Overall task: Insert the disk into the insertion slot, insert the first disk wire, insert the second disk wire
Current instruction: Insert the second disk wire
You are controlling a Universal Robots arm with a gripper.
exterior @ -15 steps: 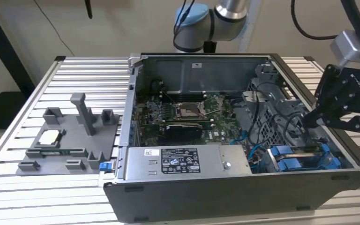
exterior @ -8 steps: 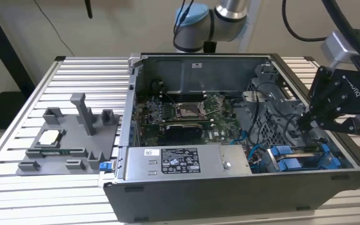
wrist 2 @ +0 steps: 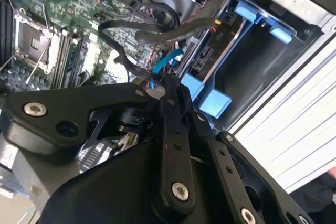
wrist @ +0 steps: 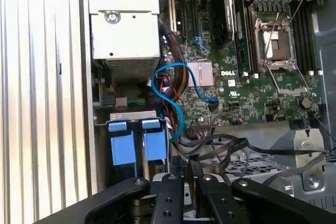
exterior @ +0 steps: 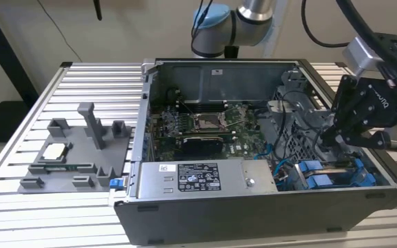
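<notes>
Black pincer (exterior: 361, 135) hangs inside the open computer case (exterior: 254, 217), its fingers (wrist: 190, 182) clenched on a dark flat cable (wrist: 231, 148). Just beside it, the disk (wrist 2: 202, 61) in its blue frame (wrist 2: 212, 100) sits in the drive bay near the green board (wrist: 247, 77).

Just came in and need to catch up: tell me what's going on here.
A robot arm is working inside an open computer case. Its end effector hangs over the drive bay, where blue carrier frames sit in the corner. Loose black wires lie right by its tip in the first wrist view. Whether the black wire in its grip is plugged in cannot be told. A grey parts holder sits beside the case, on the exterior view's left.
</notes>
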